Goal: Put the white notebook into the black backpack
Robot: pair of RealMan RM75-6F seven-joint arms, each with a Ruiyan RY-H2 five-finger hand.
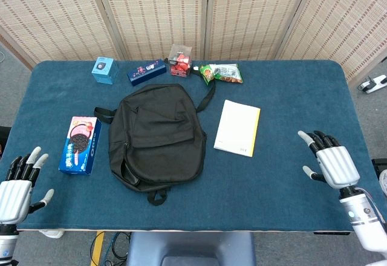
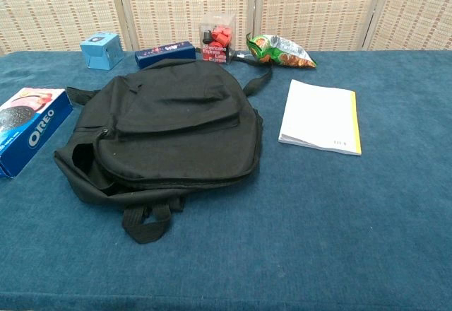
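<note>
The white notebook (image 1: 237, 127) (image 2: 320, 116), yellow along its right edge, lies flat on the blue table right of the black backpack (image 1: 155, 135) (image 2: 164, 127). The backpack lies flat, its zip gaping at the lower left side. My right hand (image 1: 329, 163) hovers open over the table's front right, well to the right of the notebook and apart from it. My left hand (image 1: 16, 187) is open at the front left corner, left of the backpack. Neither hand shows in the chest view.
An Oreo box (image 1: 80, 144) lies left of the backpack. Along the back edge stand a light blue box (image 1: 103, 70), a dark blue box (image 1: 146, 71), a clear box with red contents (image 1: 180, 60) and a green snack bag (image 1: 221, 72).
</note>
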